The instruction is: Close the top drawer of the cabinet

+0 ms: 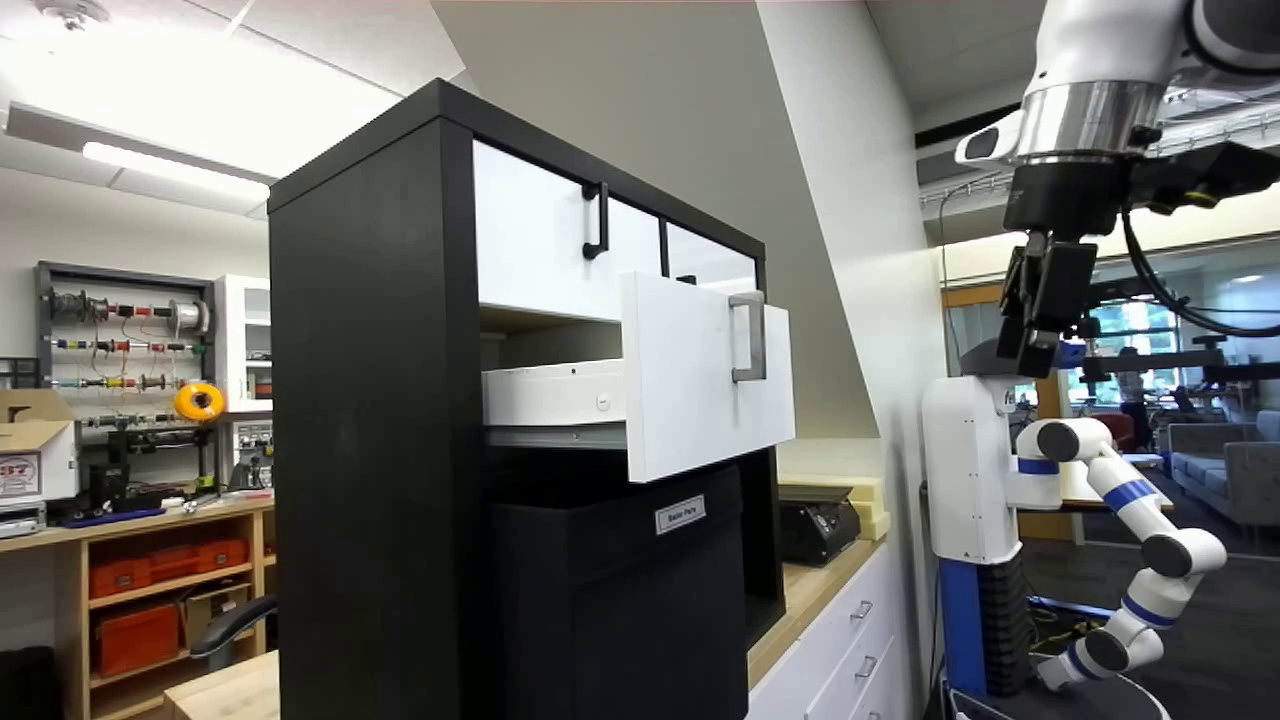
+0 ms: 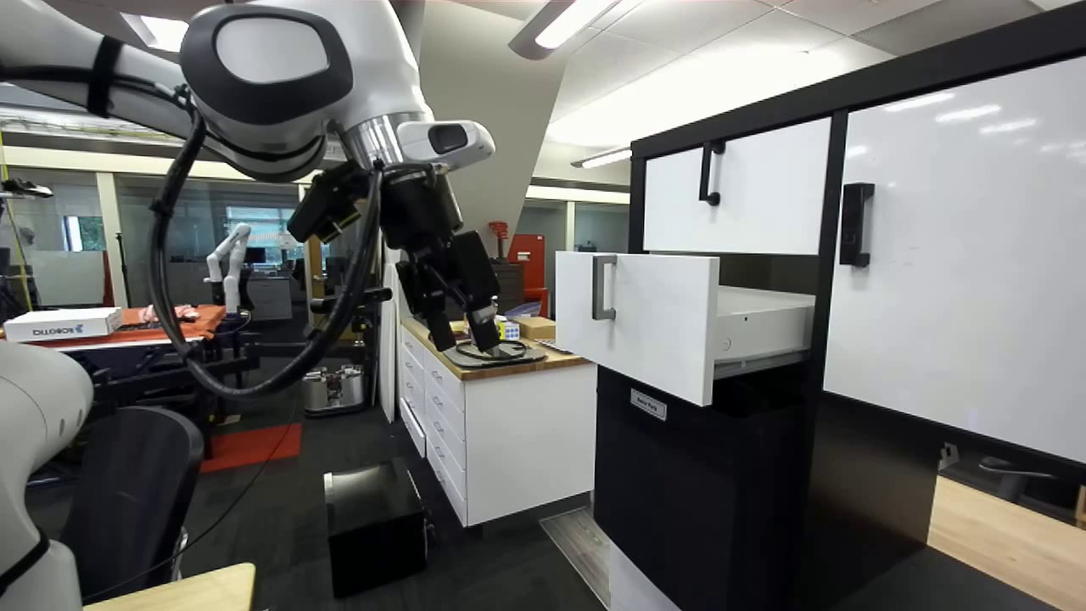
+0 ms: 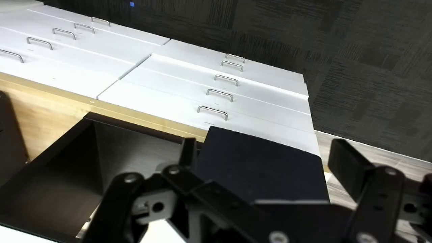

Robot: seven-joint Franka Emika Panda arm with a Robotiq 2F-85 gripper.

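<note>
The top drawer (image 1: 690,390) is pulled out of the tall black cabinet (image 1: 365,400). Its flat white front, grey bar handle and pale side show in both exterior views, also here (image 2: 653,327). The cabinet (image 2: 967,255) has further white fronts with black handles above and beside it. My gripper (image 1: 1030,340) hangs pointing down in front of the drawer front, apart from it; it also shows in an exterior view (image 2: 464,335). In the wrist view its fingers (image 3: 265,150) are wide apart with nothing held between them. I cannot make out the drawer for certain in the wrist view.
A labelled black bin (image 1: 640,600) sits under the drawer. A low white counter (image 2: 526,441) with a wooden top and drawers stands beyond; it also shows in the wrist view (image 3: 189,87). A black box (image 2: 373,526) stands on the floor. A cable loops from the arm.
</note>
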